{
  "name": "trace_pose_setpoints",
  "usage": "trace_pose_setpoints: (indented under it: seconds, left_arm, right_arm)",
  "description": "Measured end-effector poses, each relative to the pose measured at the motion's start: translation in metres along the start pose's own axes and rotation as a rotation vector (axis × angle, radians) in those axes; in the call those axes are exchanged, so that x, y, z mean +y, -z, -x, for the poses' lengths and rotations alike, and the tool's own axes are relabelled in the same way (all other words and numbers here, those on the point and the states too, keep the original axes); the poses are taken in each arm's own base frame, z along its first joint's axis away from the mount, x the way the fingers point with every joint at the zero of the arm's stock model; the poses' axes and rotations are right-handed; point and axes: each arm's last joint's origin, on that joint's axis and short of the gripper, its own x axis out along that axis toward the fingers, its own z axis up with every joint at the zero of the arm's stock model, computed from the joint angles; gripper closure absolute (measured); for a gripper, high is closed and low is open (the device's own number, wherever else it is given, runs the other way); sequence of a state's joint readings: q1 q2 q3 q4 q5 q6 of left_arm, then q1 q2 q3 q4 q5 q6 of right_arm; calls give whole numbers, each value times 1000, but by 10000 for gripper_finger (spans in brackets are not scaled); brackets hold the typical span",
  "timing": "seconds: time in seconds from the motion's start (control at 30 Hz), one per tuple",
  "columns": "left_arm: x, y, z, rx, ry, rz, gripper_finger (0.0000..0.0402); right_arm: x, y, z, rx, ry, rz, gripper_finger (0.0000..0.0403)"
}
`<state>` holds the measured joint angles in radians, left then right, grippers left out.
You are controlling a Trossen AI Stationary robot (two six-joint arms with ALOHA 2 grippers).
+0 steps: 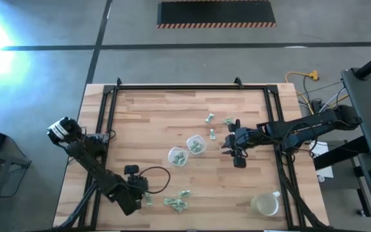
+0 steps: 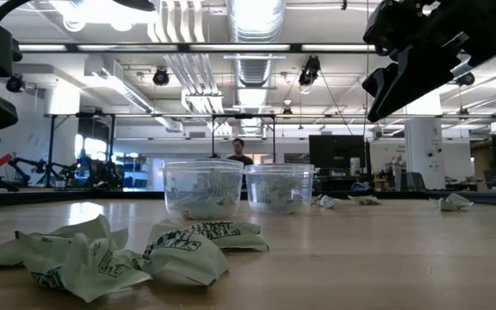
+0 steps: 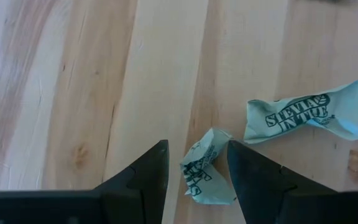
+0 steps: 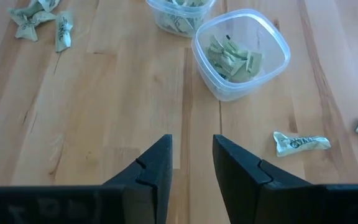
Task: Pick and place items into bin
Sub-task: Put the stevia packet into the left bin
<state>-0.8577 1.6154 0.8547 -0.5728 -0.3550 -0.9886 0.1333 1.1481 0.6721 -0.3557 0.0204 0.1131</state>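
Many tiny green-and-white wrappers (image 1: 176, 203) lie scattered on the wooden worktop (image 1: 153, 122). A small cluster sits near the front edge, close to the left arm; a few more lie farther back, around the middle of the worktop, near the right arm. Others already fill the two small clear tubs (image 1: 187, 150), which stand just beside each other at the centre; in the right wrist view the nearer tub (image 4: 241, 53) holds several folded wrappers and the second tub (image 4: 179, 15) sits just behind it.

The left pincer (image 1: 144, 196) is down at the front cluster. In its wrist view, its fingers (image 3: 145, 177) stand open on either side of one crumpled wrapper (image 3: 205, 175), which lies on the wood between them and close against one finger; a flatter printed wrapper (image 3: 303, 115) lies just beside it.

The right pincer (image 1: 236, 153) hangs above the worktop beside the tubs, and the low view shows it raised well off the surface. Its fingers (image 4: 154, 168) are parted with nothing between them, only bare wood. One loose wrapper (image 4: 301, 144) lies on the wood near it.

A yellowish-white mug (image 1: 265, 203) stands near the front right corner, well apart from both tubs. A person (image 2: 238, 151) shows in the room far behind the worktop.
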Motion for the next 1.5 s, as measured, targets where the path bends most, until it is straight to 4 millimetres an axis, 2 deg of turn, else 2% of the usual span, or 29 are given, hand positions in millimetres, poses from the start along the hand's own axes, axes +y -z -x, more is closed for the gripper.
trace_pose_setpoints:
  seconds: [0.17,0.5,0.57,0.8,0.97,1.1,1.27,1.5]
  left_arm:
    - [0,0,0,0,1,0,285]
    - [0,0,0,1,-3,-31,388]
    - [1,0,0,-18,-16,-56,397]
    - [1,-12,4,-132,-87,-163,396]
    - [6,-26,10,-278,-217,-236,396]
    - [17,-39,14,-379,-342,-247,396]
    - [34,-57,10,-405,-458,-253,396]
    - [56,-94,-1,-429,-488,-268,396]
  right_arm:
    - [0,0,0,1,0,0,299]
    - [0,0,0,1,1,0,312]
    - [0,0,0,1,3,0,314]
    - [0,0,0,-1,5,0,323]
    - [0,0,0,-1,6,0,328]
    - [0,0,0,-2,6,1,328]
    - [0,0,0,-1,6,3,323]
    - [0,0,0,-1,6,8,331]
